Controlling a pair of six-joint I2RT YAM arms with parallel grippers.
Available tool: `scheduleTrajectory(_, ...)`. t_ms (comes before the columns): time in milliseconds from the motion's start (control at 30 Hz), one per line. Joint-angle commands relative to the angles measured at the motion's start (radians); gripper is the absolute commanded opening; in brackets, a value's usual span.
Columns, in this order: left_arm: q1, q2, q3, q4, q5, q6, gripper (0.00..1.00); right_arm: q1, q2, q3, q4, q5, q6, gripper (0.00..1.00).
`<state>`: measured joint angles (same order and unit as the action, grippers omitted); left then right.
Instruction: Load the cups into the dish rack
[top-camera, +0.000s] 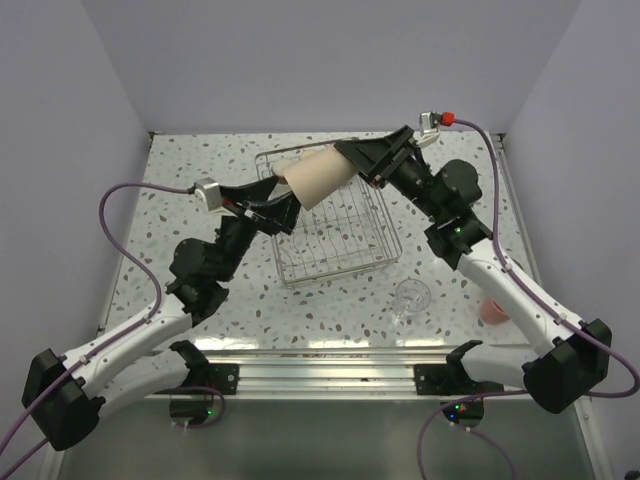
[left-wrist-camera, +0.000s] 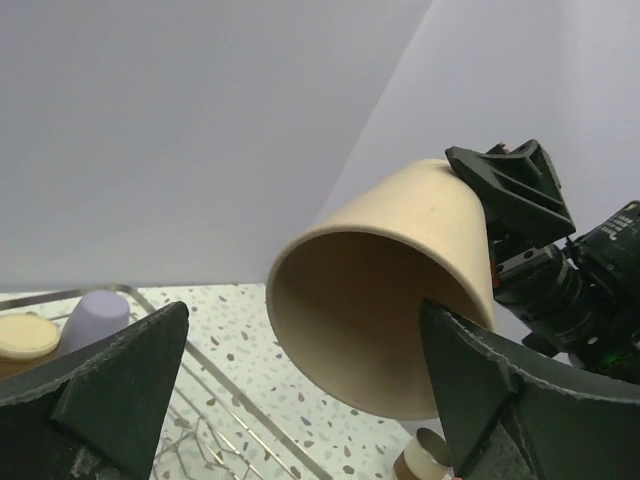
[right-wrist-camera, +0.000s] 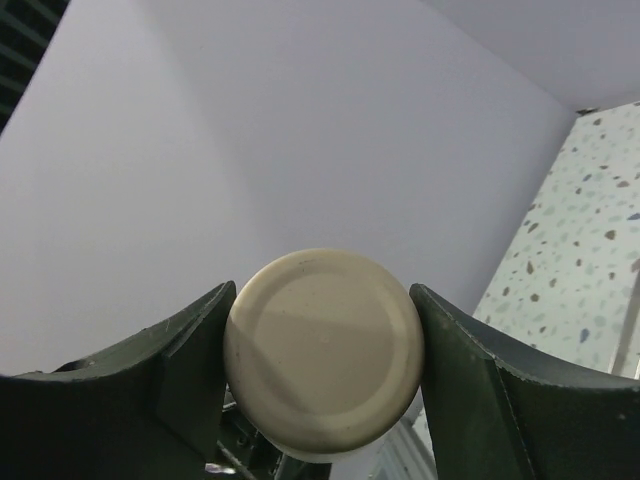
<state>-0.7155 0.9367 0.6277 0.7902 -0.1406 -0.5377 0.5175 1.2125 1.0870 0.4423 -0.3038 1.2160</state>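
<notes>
My right gripper (top-camera: 357, 160) clamps the beige tumbler (top-camera: 318, 177) by its base, tilted over the dish rack's (top-camera: 385, 250) far-left corner. My left gripper (top-camera: 285, 205) gapes wide around its mouth, gripping nothing. A clear glass (top-camera: 411, 298) and a salmon-pink cup (top-camera: 492, 311) stand beside my right arm.

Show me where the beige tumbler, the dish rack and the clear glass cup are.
beige tumbler (top-camera: 318, 177), top external view, middle of its side wall.
dish rack (top-camera: 345, 240), top external view, bare wire floor toward its right side.
clear glass cup (top-camera: 411, 298), top external view, middle of its body.
</notes>
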Motion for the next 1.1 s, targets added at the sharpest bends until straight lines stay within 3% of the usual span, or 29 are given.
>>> scheduleTrajectory(0, 0.002, -0.055, 0.038, -0.169, -0.086, 0.054, 1.0, -0.01, 0.002, 0.082, -0.106, 0.066, -0.128, 0.0)
scheduleTrajectory(67, 0.002, -0.087, 0.072, -0.259, -0.122, 0.068, 1.0, -0.011, 0.013, 0.116, -0.169, 0.1, -0.2, 0.0)
scheduleTrajectory(233, 0.002, -0.147, 0.211, -0.73, -0.318, 0.077, 1.0, -0.01, 0.057, 0.195, -0.324, 0.23, -0.389, 0.0)
scheduleTrajectory(267, 0.002, -0.148, 0.231, -0.888, -0.368, 0.074, 1.0, -0.011, 0.071, 0.201, -0.335, 0.262, -0.444, 0.0)
scheduleTrajectory(367, 0.002, -0.154, 0.288, -1.111, -0.413, 0.073, 1.0, -0.008, 0.14, 0.234, -0.376, 0.302, -0.539, 0.0)
scheduleTrajectory(500, 0.002, -0.171, 0.316, -1.277, -0.439, 0.064, 1.0, 0.013, 0.235, 0.267, -0.386, 0.377, -0.621, 0.0)
scheduleTrajectory(600, 0.002, -0.203, 0.293, -1.349, -0.523, 0.029, 1.0, 0.039, 0.316, 0.304, -0.381, 0.414, -0.676, 0.0)
scheduleTrajectory(833, 0.002, -0.349, 0.109, -1.286, -0.531, 0.053, 1.0, 0.072, 0.488, 0.387, -0.338, 0.465, -0.745, 0.0)
scheduleTrajectory(1067, 0.002, -0.3, 0.092, -1.338, -0.536, 0.059, 1.0, 0.088, 0.619, 0.485, -0.35, 0.523, -0.794, 0.0)
